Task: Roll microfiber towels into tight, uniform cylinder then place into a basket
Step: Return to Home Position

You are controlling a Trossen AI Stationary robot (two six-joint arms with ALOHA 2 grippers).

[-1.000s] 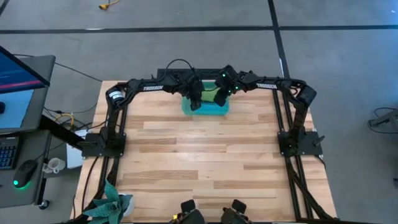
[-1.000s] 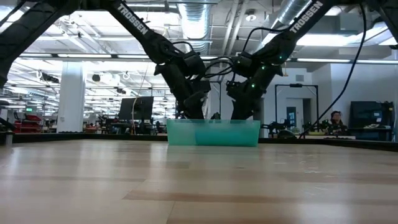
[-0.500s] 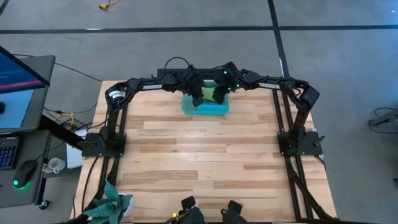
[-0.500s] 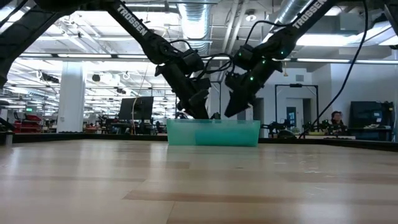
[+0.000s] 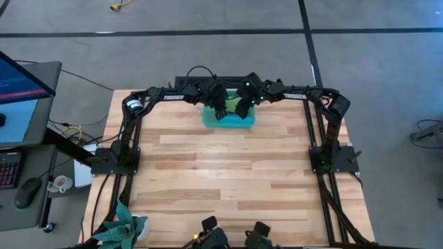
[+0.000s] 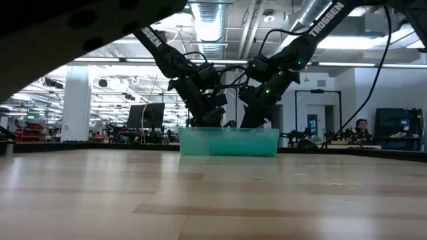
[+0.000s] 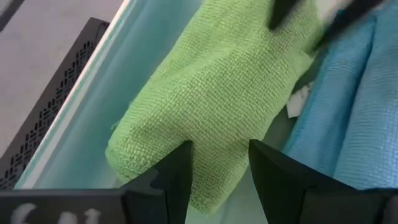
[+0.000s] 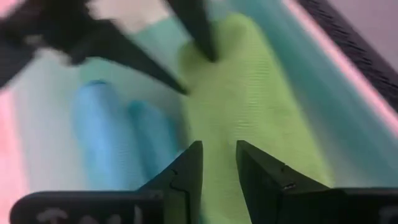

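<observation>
— Lime-green towel (image 7: 217,93) sits rolled in the basket (image 6: 229,142) at the counter's (image 5: 228,173) far edge, beside the blue towel (image 7: 348,124)!
— Left gripper (image 7: 217,168) hovers above, fingers parted, empty; right gripper (image 8: 219,171) narrower, empty too. Barely shifted from a second ago: both towels delivered, retreat not begun.

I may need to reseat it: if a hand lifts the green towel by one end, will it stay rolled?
Probably not: the green towel looks soft and loosely rolled, so it likely sags and unrolls. Its nubby weave should grip, not slip. Between the blue towel and the basket wall, it seems unlikely to roll.
</observation>
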